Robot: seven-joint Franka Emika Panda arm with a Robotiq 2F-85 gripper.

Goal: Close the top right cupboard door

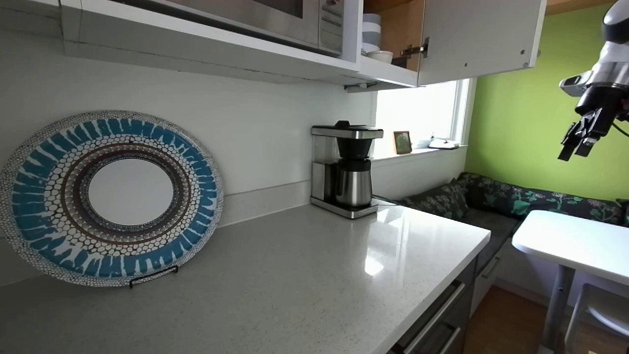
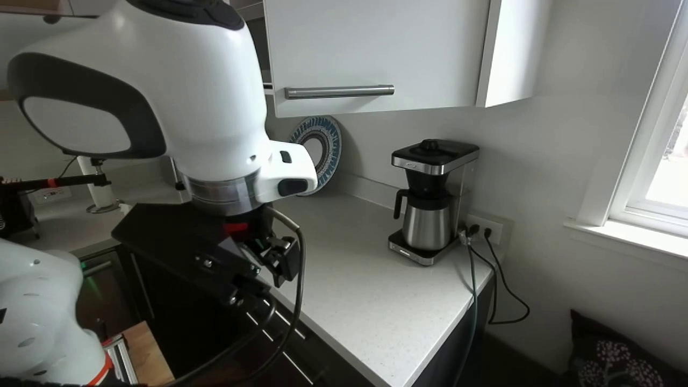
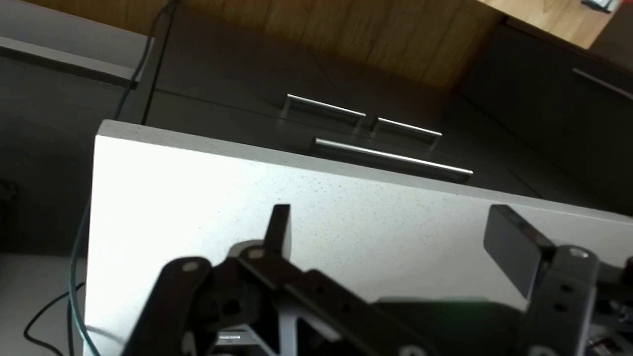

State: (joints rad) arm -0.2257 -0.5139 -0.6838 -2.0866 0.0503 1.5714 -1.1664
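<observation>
The white arm [image 2: 220,97] looms at ten o'clock in an exterior view, another white section [image 2: 43,312] of it at eight. In an exterior view the gripper [image 1: 574,150] hangs at three o'clock, its jaws slanting down toward seven. The wrist view shows them well apart, at seven and four o'clock.

End effector [image 3: 393,232], fingers [image 3: 512,249] apart — pale countertop [image 3: 356,217], dark cabinets [image 3: 267,69] beyond.
</observation>
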